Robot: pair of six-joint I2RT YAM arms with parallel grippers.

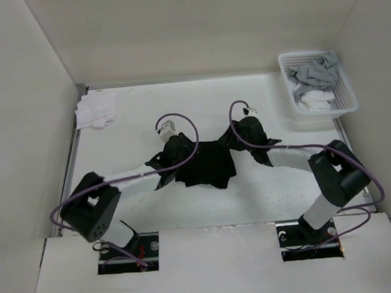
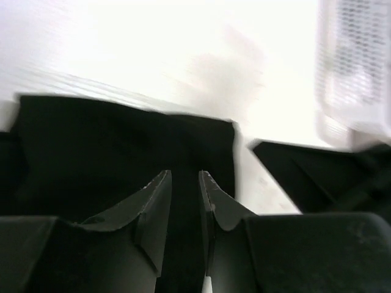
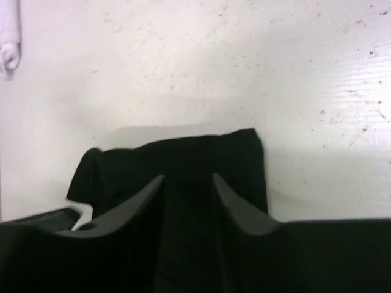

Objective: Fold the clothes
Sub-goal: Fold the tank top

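Plain black thin-fabric T-shirt (image 1: 207, 162) folded at centre of white table (image 1: 179, 107). Left gripper (image 2: 184, 174) jaws narrowly parted, right gripper (image 3: 188, 177) wider; both released over cloth. Risk: fabric snags fingertip on lift, drags fold open.

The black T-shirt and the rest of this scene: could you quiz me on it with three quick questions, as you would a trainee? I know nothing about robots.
1. True or false: the black T-shirt lies inside the white basket.
2. Where is the white cloth? A: at the far left. B: in the basket. C: under the right arm.
3. In the right wrist view, are the right fingers apart or pressed together?

Key: 1 false, it lies folded between the two arms, apart from the basket. 2 A. 3 apart, with the T-shirt showing between them.
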